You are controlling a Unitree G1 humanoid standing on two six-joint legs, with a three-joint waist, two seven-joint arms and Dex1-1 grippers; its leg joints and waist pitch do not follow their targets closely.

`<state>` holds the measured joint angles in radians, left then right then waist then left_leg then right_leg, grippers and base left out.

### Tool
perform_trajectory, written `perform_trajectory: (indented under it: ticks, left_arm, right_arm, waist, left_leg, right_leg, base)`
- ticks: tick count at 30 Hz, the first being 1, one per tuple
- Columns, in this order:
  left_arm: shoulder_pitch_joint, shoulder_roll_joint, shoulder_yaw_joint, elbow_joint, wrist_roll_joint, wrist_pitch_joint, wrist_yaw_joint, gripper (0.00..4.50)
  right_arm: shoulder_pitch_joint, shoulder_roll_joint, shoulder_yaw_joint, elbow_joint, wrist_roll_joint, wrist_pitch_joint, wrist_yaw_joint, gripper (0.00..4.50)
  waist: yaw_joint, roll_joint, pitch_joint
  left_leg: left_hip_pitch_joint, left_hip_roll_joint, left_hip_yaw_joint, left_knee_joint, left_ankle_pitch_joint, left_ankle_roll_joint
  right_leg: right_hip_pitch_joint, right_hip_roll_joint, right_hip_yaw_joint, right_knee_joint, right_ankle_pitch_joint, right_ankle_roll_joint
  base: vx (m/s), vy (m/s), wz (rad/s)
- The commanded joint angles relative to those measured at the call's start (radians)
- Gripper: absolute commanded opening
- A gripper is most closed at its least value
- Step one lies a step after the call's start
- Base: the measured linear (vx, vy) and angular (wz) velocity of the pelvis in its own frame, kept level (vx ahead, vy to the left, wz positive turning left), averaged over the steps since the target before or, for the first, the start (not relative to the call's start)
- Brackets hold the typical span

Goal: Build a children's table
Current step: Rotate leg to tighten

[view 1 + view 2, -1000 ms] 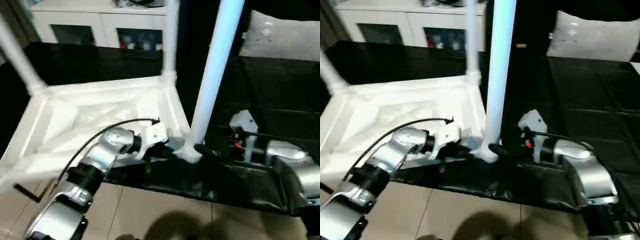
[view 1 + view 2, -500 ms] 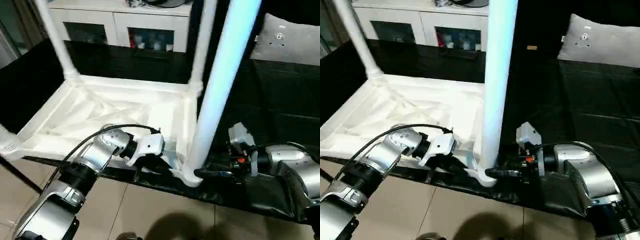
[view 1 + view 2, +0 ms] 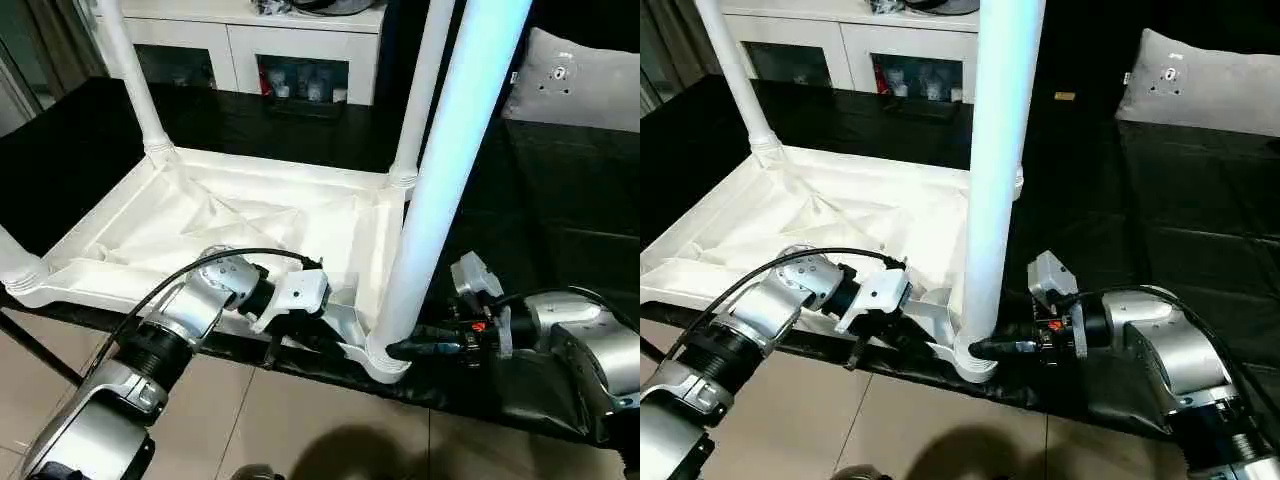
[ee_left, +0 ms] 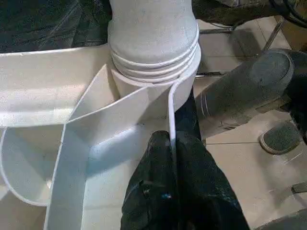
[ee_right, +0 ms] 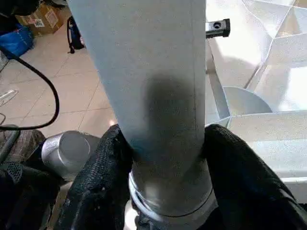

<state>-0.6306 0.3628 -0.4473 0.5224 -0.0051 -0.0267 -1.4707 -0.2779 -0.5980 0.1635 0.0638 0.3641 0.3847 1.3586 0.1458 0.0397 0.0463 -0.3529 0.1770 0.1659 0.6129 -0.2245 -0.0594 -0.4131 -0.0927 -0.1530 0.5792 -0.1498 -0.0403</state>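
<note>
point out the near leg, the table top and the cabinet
near leg (image 3: 440,190), left eye view, mid shaft
table top (image 3: 130,235), left eye view, ribbed underside
cabinet (image 3: 240,45), left eye view, white front frame

Both forearms are silver, rounded metal shells with black ribbed collars near the elbow. A black cable (image 3: 200,270) loops over the left forearm (image 3: 190,310) to a white wrist housing (image 3: 297,297). The right forearm (image 3: 590,345) carries a white block (image 3: 470,275) and a small red mark beside the black wrist. Each gripper's fingers (image 5: 100,177) are matt black and finely textured.
</note>
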Motion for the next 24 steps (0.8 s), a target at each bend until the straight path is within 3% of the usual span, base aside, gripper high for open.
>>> perform_trajectory:
  ticks: [1, 5, 7, 9, 11, 12, 16, 17, 18, 23, 24]
  left_arm:
    - [-0.01, -0.02, 0.013, -0.045, -0.017, 0.015, 0.013, 0.0]
    - [-0.006, -0.05, 0.035, -0.041, -0.016, 0.079, 0.096, 0.0]
    - [-0.002, -0.075, 0.053, -0.044, -0.02, 0.124, 0.153, 0.0]
    - [0.0, -0.093, 0.065, -0.046, -0.022, 0.152, 0.19, 0.0]
    - [-0.006, -0.14, 0.09, -0.033, -0.013, 0.202, 0.295, 0.0]
    - [-0.006, -0.14, 0.09, -0.033, -0.013, 0.202, 0.295, 0.0]
    - [-0.041, -0.241, 0.136, 0.03, 0.012, 0.254, 0.518, 0.0]
    - [-0.051, -0.257, 0.144, 0.043, 0.017, 0.259, 0.554, 0.0]
    - [-0.06, -0.27, 0.151, 0.053, 0.019, 0.263, 0.581, 0.0]
    - [-0.079, -0.305, 0.175, 0.066, 0.028, 0.273, 0.648, 0.0]
    - [-0.087, -0.315, 0.18, 0.072, 0.035, 0.27, 0.668, 0.0]
  right_arm:
    - [0.009, 0.025, -0.006, -0.042, 0.046, 0.034, -0.024, 2.03]
    - [0.039, 0.07, -0.016, -0.097, 0.056, 0.083, -0.112, 1.97]
    - [0.052, 0.11, -0.026, -0.121, 0.051, 0.123, -0.198, 1.96]
    - [0.056, 0.134, -0.03, -0.132, 0.041, 0.143, -0.254, 1.96]
    - [0.06, 0.195, -0.044, -0.139, 0.01, 0.158, -0.373, 1.96]
    - [0.06, 0.195, -0.044, -0.139, 0.01, 0.158, -0.373, 1.96]
    - [0.025, 0.369, -0.093, -0.114, -0.08, 0.186, -0.7, 1.96]
    - [0.016, 0.404, -0.103, -0.109, -0.093, 0.188, -0.759, 1.96]
    - [0.008, 0.437, -0.114, -0.105, -0.102, 0.188, -0.813, 1.96]
    - [-0.024, 0.522, -0.144, -0.083, -0.128, 0.177, -0.947, 1.96]
    - [-0.037, 0.548, -0.15, -0.065, -0.125, 0.157, -0.968, 2.31]
  waist:
    - [-0.004, -0.019, -0.077]
    - [-0.005, -0.021, -0.077]
    - [-0.01, -0.016, -0.074]
    - [-0.017, -0.019, -0.071]
    - [-0.036, -0.02, -0.07]
    - [-0.042, -0.022, -0.071]
    - [-0.081, -0.017, -0.073]
    - [-0.086, -0.009, -0.072]
    - [-0.094, -0.016, -0.077]
    - [-0.096, -0.009, -0.08]
    - [-0.098, -0.004, -0.082]
  left_leg:
    - [-0.006, 0.055, -0.012, -0.063, -0.018, 0.111]
    - [-0.004, 0.055, -0.012, -0.064, -0.021, 0.106]
    - [-0.003, 0.051, -0.012, -0.067, -0.046, 0.084]
    - [-0.004, 0.045, -0.012, -0.069, -0.07, 0.071]
    - [-0.006, 0.04, -0.014, -0.069, -0.08, 0.048]
    - [-0.008, 0.037, -0.014, -0.068, -0.081, 0.048]
    - [-0.015, 0.03, -0.014, -0.065, -0.068, 0.052]
    - [-0.013, 0.028, -0.015, -0.064, -0.068, 0.051]
    - [-0.015, 0.026, -0.016, -0.063, -0.065, 0.055]
    - [-0.016, 0.033, -0.019, -0.063, -0.025, 0.094]
    - [-0.017, 0.036, -0.02, -0.062, -0.004, 0.099]
  right_leg:
    - [0.073, -0.073, 0.066, -0.066, -0.323, -0.08]
    - [0.072, -0.073, 0.065, -0.069, -0.323, -0.079]
    - [0.073, -0.072, 0.061, -0.077, -0.366, -0.063]
    - [0.077, -0.072, 0.056, -0.087, -0.411, -0.043]
    - [0.077, -0.069, 0.05, -0.093, -0.438, -0.022]
    - [0.08, -0.069, 0.049, -0.094, -0.443, -0.013]
    - [0.078, -0.064, 0.047, -0.095, -0.403, -0.016]
    - [0.075, -0.061, 0.045, -0.096, -0.404, -0.021]
    - [0.081, -0.062, 0.043, -0.096, -0.394, -0.021]
    - [0.083, -0.063, 0.05, -0.083, -0.317, -0.047]
    - [0.08, -0.064, 0.053, -0.076, -0.278, -0.063]
  base:
    - [0.0, 0.0, 0.0]
    - [0.0, 0.0, 0.0]
    - [0.0, 0.0, 0.0]
    - [0.0, 0.0, 0.0]
    - [0.0, 0.0, 0.0]
    - [0.0, 0.0, 0.0]
    - [0.0, 0.0, 0.0]
    - [0.0, 0.0, 0.0]
    - [0.0, 0.0, 0.0]
    - [0.0, 0.0, 0.0]
    - [0.0, 0.0, 0.0]
